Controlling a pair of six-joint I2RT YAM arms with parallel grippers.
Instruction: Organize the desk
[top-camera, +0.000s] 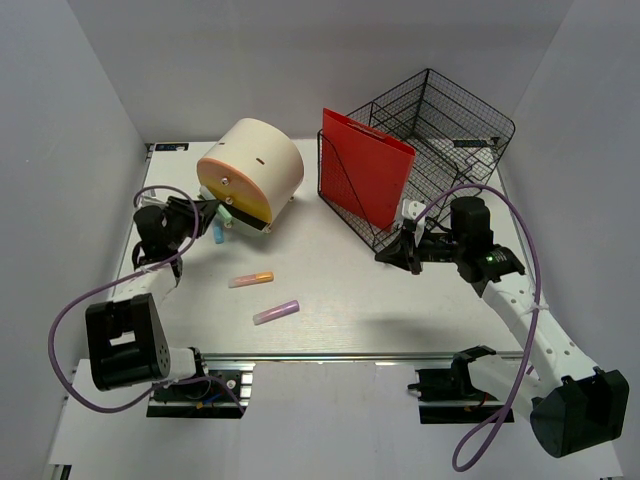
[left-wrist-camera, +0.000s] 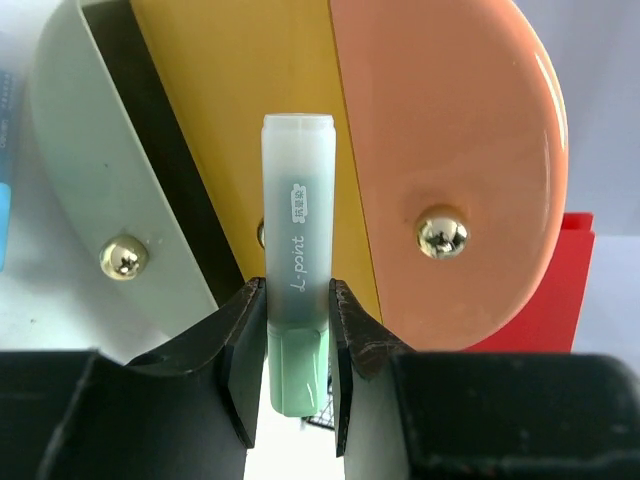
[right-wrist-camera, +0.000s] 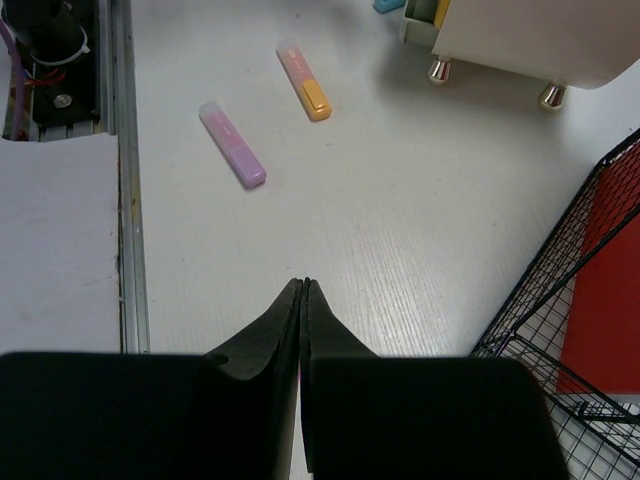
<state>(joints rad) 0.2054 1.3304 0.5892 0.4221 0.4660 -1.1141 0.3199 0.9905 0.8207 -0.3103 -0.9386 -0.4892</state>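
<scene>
Left wrist view: left gripper (left-wrist-camera: 297, 300) clamped on the lower barrel of a mint highlighter (left-wrist-camera: 298, 230), frosted cap up, mint tail showing below the jaws.
Long axis: crosswise to the gripper, roughly along the flat face of the round organizer (left-wrist-camera: 450, 150); cap touching that face or just short of it, cannot tell which.
Key relation: dark open slot (left-wrist-camera: 155, 130) between the pale green panel (left-wrist-camera: 80, 150) and the yellow panel (left-wrist-camera: 220, 70), up and to the left of the cap in this view; cap lined up on the yellow panel, not on the slot.
Likely need: a shift toward that slot before any push forward.
Organizer: smooth glossy plastic, rounded fan-like panels in pale green, yellow and peach, small brass-coloured knobs (left-wrist-camera: 441, 232); cream drum body in the top view.
Top external view: bench (top-camera: 350, 290) white, faintly grained, metal rail (top-camera: 360, 354) along the near edge; organizer at far left, nearer the left arm.
Loose items: orange highlighter (top-camera: 250, 279) and purple highlighter (top-camera: 276, 312) flat on the bench, apart, roughly parallel; blue highlighter (top-camera: 217, 235) just beside the organizer.
Right gripper (right-wrist-camera: 303, 285): jaws pressed together, nothing held, high over the bench beside the black wire basket (top-camera: 440, 130).
Basket: open mesh, red folder (top-camera: 365, 180) upright behind the mesh at its left end.
</scene>
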